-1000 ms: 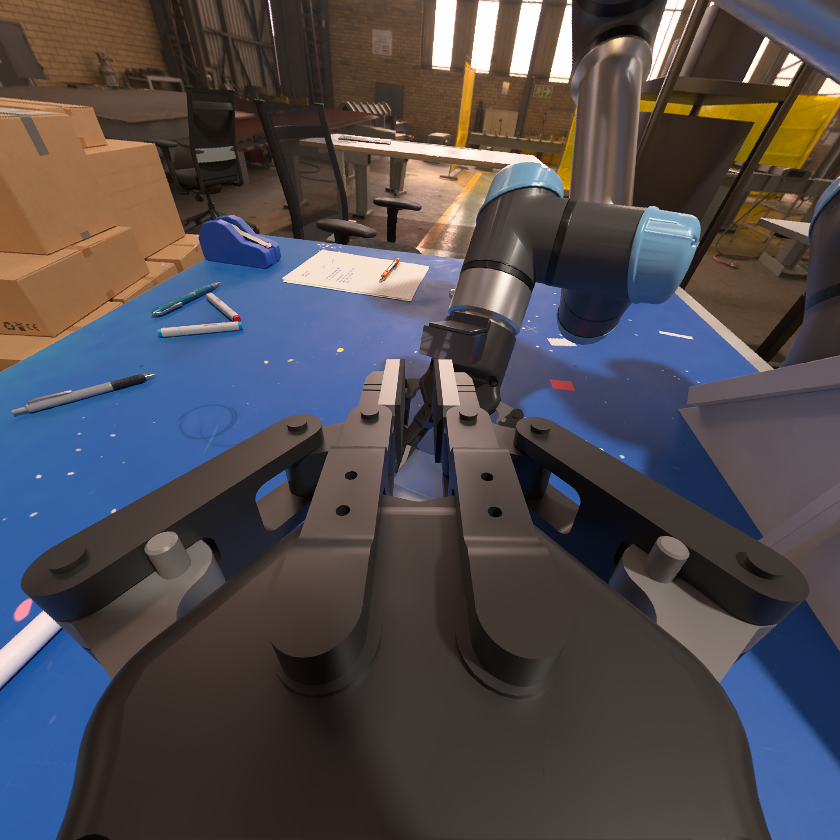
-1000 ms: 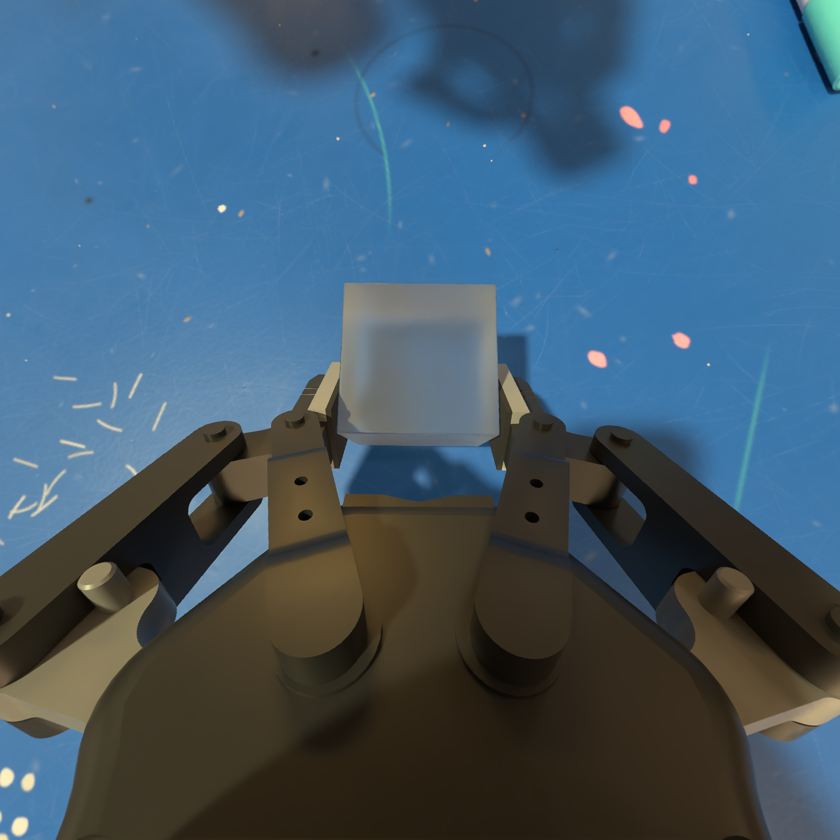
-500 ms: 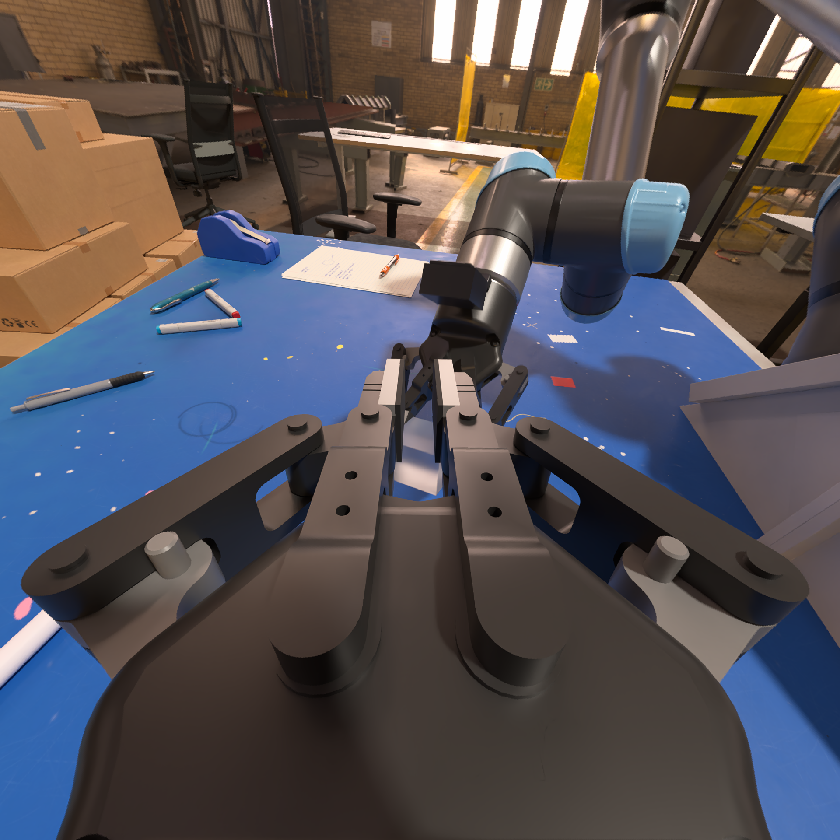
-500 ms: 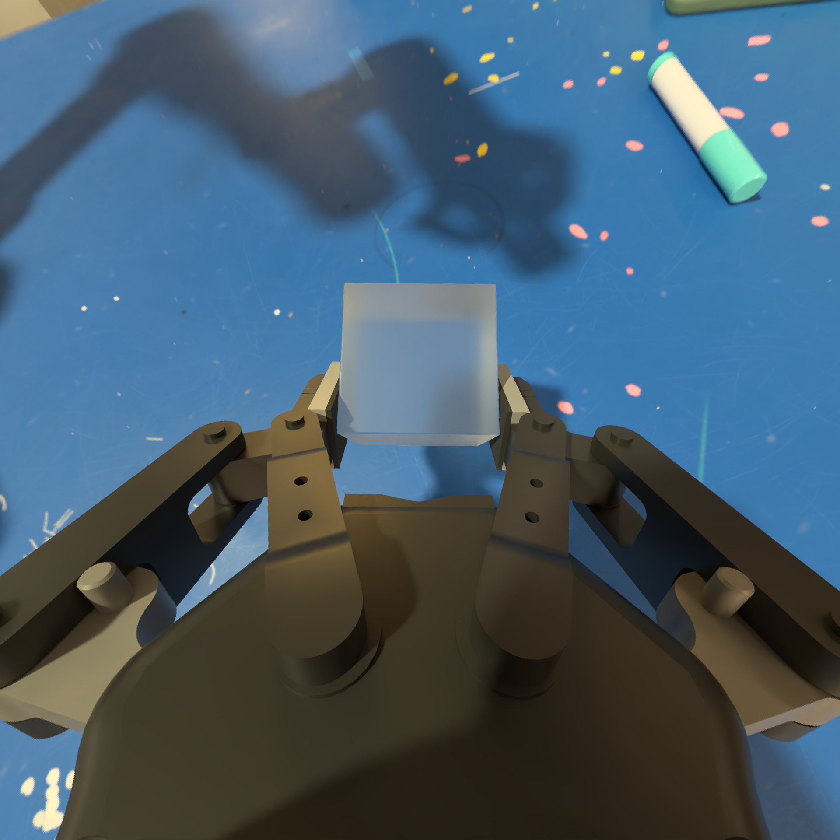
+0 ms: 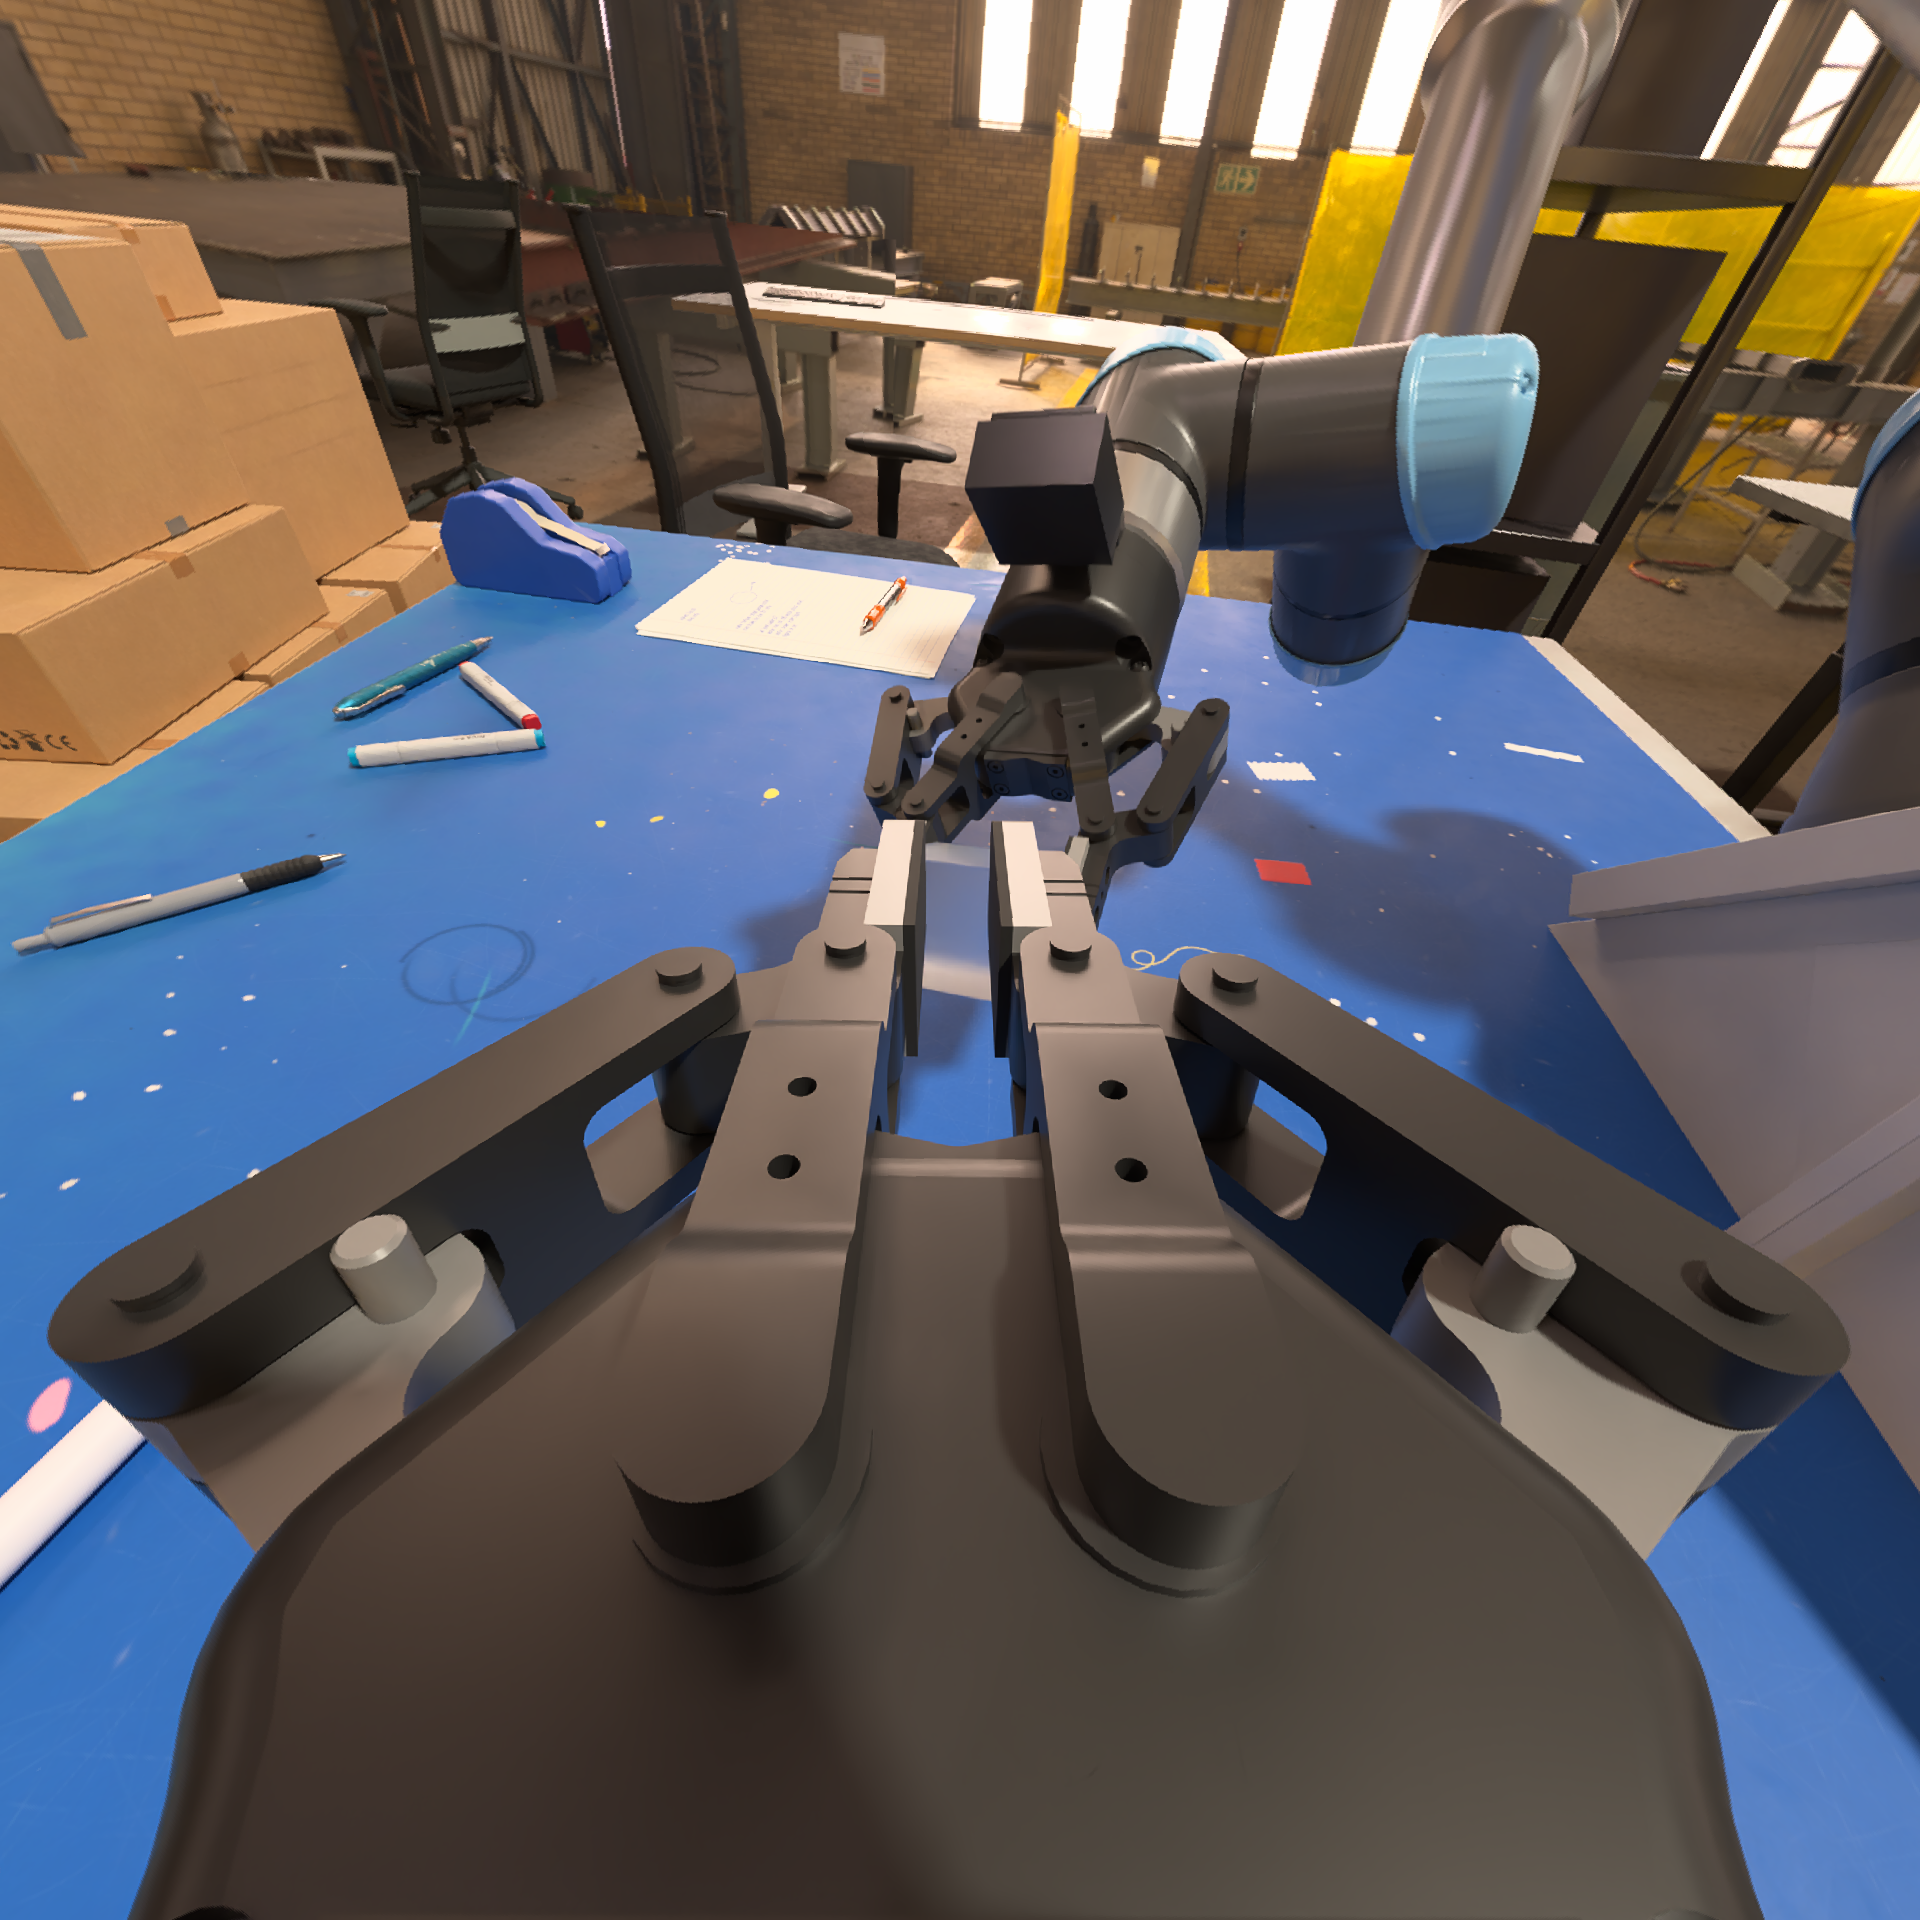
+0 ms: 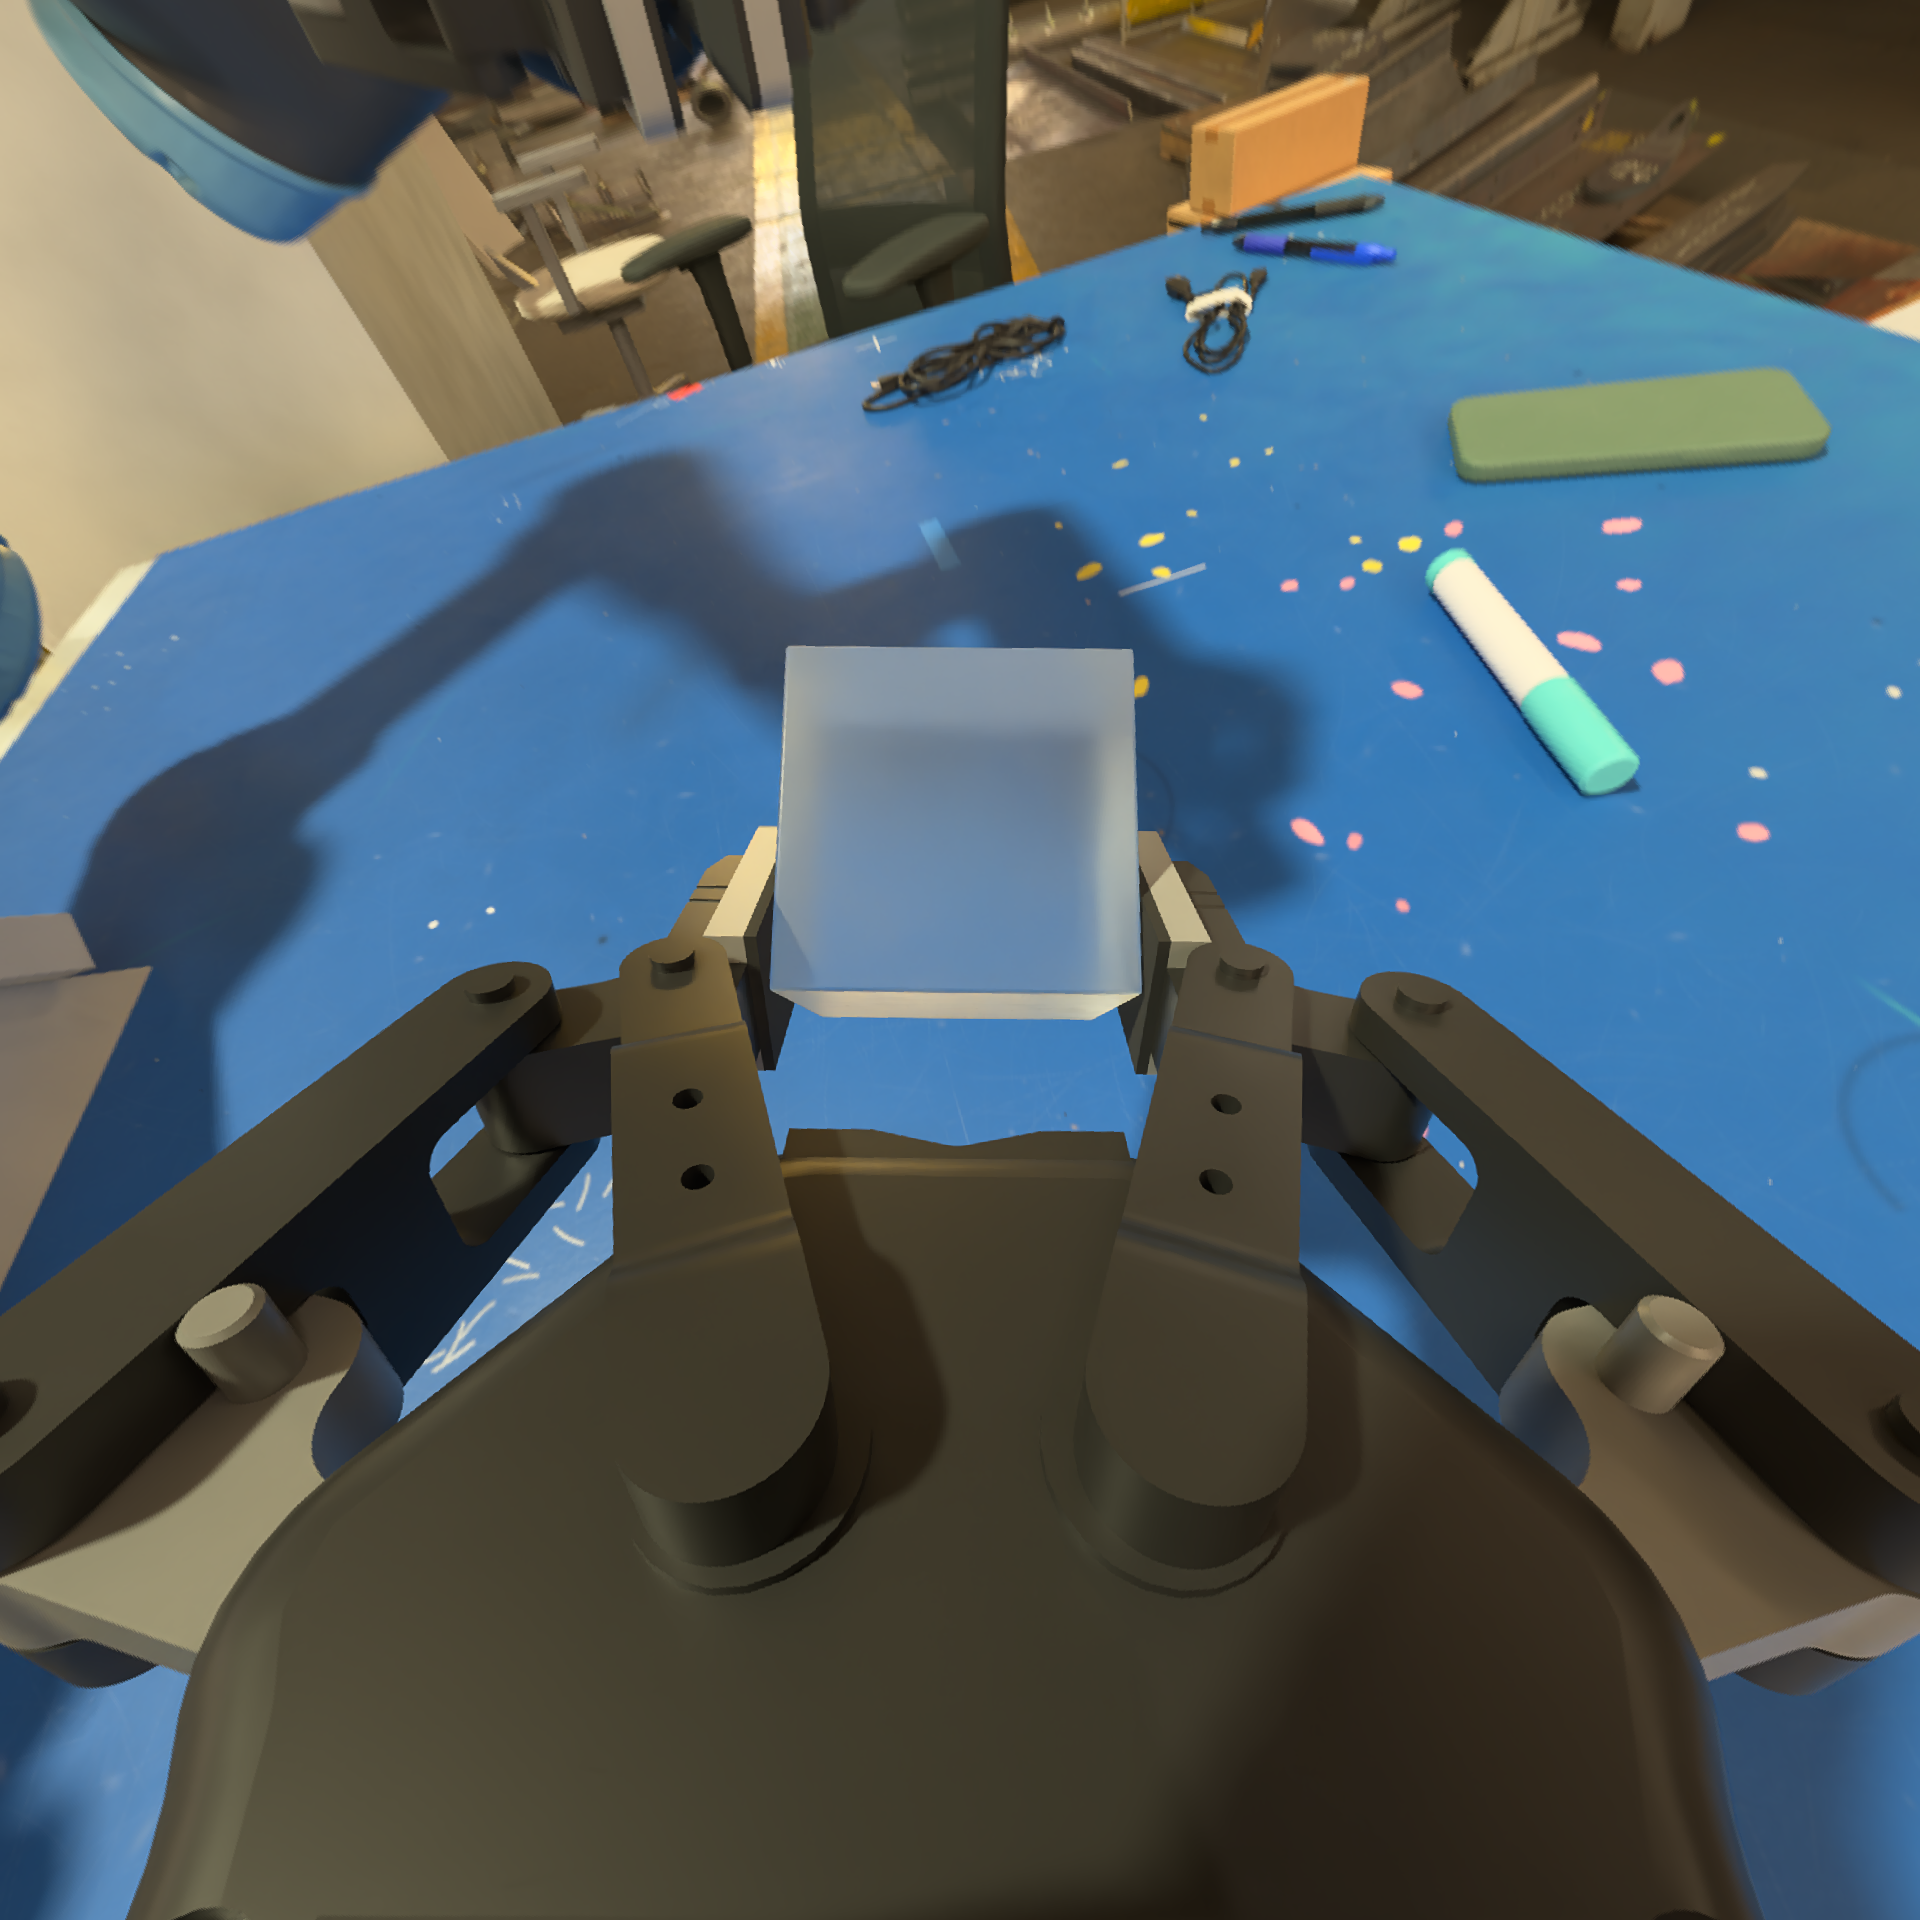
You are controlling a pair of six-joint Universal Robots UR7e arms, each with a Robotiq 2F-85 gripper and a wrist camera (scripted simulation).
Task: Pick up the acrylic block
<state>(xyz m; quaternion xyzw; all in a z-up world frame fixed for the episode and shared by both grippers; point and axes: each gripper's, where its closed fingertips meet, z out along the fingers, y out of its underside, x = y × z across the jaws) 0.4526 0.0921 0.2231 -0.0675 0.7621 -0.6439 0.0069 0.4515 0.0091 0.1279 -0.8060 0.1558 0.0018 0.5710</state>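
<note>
The acrylic block (image 6: 956,821) is a clear, frosted cube. My right gripper (image 6: 956,894) is shut on it, one pad on each side, and holds it in the air above the blue table (image 6: 520,727). In the left wrist view the right gripper (image 5: 1023,800) hangs over the table's middle, and the block (image 5: 956,914) shows through the slit between my left fingers. My left gripper (image 5: 954,883) is low over the table with its fingers drawn together to a narrow gap and nothing in it.
A white and teal marker (image 6: 1527,670), a green pad (image 6: 1636,421) and black cables (image 6: 966,364) lie beyond the block. Pens (image 5: 177,899), markers (image 5: 447,748), a sheet of paper (image 5: 800,618), a blue tape dispenser (image 5: 530,545) and cardboard boxes (image 5: 135,499) are on the left. A grey structure (image 5: 1766,987) stands at the right.
My right gripper has risen with the block and tilted from looking straight down to looking across the table. My left gripper has stayed still.
</note>
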